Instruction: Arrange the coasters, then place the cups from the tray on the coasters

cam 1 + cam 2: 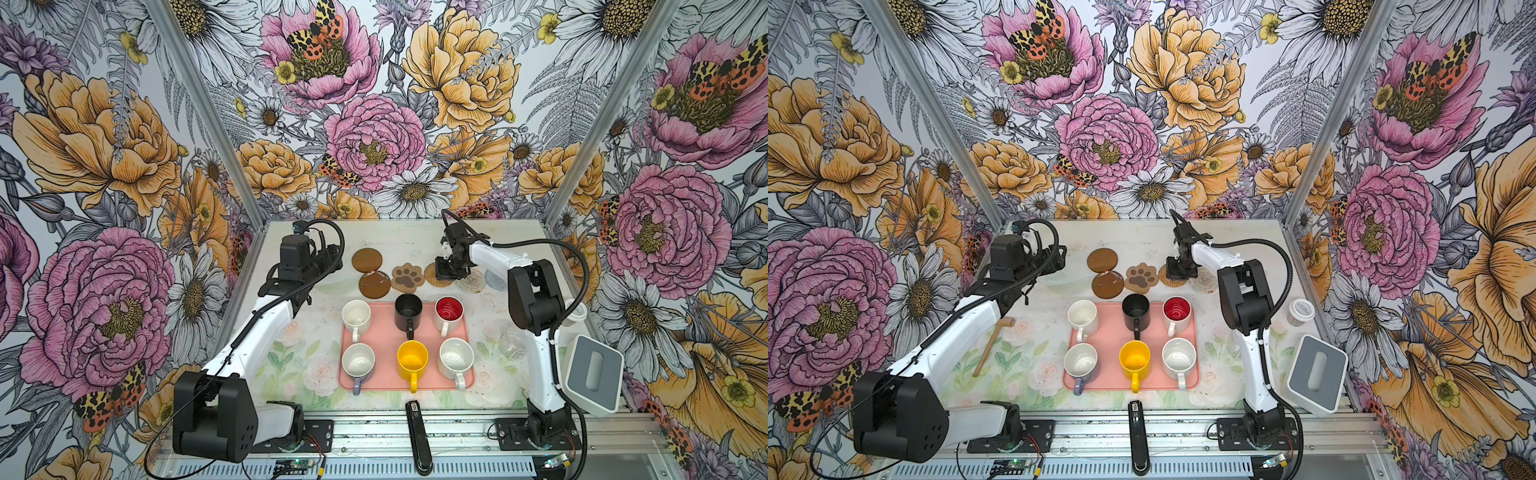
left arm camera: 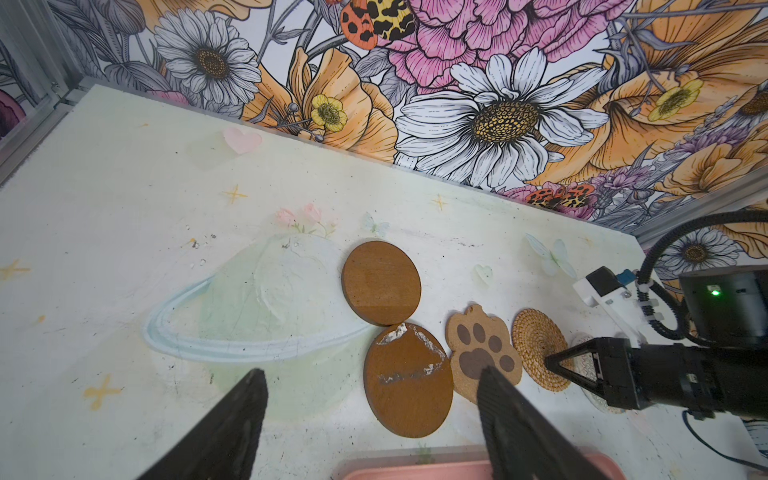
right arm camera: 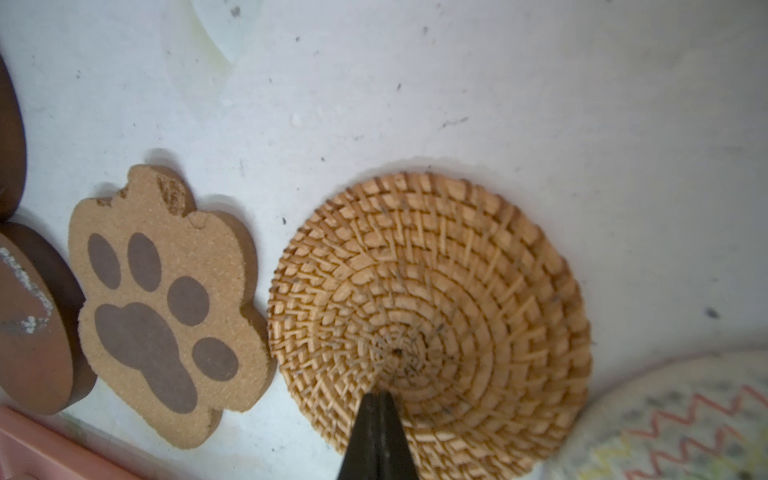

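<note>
Pinched-together tips of the right gripper (image 3: pixel 379 397) rest on the golden woven coaster (image 3: pixel 432 291), grasping nothing. Just beside that coaster lie the paw coaster (image 3: pixel 166 307) and, on the opposite side, a whitish woven coaster (image 3: pixel 685 424) whose red zigzag shows only in the right wrist view. The left gripper (image 2: pixel 370 372) hangs spread and empty, two brown discs (image 2: pixel 407 378) just ahead of its fingers. Around them are a scuffed white tabletop (image 2: pixel 124 208) and floral walls (image 1: pixel 104 145). Back toward the arm bases, the tray (image 1: pixel 386 336) holds all six cups (image 1: pixel 412 358). A wooden mallet (image 1: pixel 994 347) appears in a top view alone.

end effector (image 3: pixel 377 399) (tips together) over golden woven coaster (image 3: pixel 432 291), paw coaster (image 3: pixel 166 299) beside
</note>
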